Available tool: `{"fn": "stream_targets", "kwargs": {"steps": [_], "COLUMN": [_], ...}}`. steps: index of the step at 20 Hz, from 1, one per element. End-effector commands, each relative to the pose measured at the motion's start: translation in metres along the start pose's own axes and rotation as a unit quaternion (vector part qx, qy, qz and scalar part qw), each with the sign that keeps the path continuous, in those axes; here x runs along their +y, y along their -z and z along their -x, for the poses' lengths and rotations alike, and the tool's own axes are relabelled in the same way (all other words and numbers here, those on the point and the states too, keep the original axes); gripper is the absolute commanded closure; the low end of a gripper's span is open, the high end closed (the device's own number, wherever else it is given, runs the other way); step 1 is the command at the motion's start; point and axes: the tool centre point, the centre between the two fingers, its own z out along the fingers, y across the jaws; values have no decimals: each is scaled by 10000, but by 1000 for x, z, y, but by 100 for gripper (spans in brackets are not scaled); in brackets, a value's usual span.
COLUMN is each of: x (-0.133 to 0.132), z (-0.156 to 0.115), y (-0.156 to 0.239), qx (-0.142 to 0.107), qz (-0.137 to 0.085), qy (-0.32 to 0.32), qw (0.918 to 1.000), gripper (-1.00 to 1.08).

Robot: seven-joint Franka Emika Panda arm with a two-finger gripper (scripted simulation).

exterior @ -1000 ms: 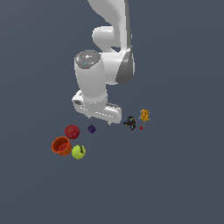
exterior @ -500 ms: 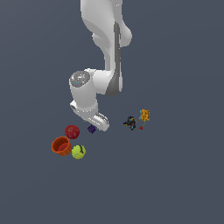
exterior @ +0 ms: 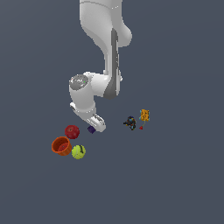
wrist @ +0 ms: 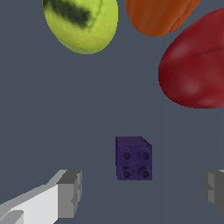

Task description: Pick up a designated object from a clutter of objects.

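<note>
The designated object [wrist: 133, 158] is a small dark purple cube with four studs on one face; in the exterior view it [exterior: 91, 129] is a tiny purple lump on the floor, right of the red apple [exterior: 72, 131]. My gripper [exterior: 98, 127] hangs low right beside it. In the wrist view the gripper [wrist: 142, 192] is open, with one grey finger [wrist: 69, 192] on each side of the cube, and the cube lies just beyond the fingertips, not touched. Nothing is held.
Close by are the red apple [wrist: 197, 65], an orange-red cup [exterior: 61, 145] [wrist: 157, 15] and a yellow-green tennis ball [exterior: 78, 152] [wrist: 81, 22]. A dark figure [exterior: 130, 123] and an orange-yellow block [exterior: 145, 115] lie toward the exterior view's right.
The arm has swung toward the exterior view's left and come down, bringing the hand next to the purple lump. The objects have not moved.
</note>
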Motion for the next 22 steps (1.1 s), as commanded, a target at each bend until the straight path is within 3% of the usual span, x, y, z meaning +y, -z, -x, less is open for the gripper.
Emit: {"fn": "stream_targets", "kwargs": {"steps": [1, 18, 19, 22], "x": [0, 1, 1, 1], "z": [0, 0, 0, 0], "y": [-1, -51, -51, -51], "qx": [2, 7, 7, 7], "qz": [-1, -1, -1, -1], "qy": [1, -23, -23, -23], "qw": [10000, 10000, 10000, 10000], "gripper": [-92, -92, 108, 108]}}
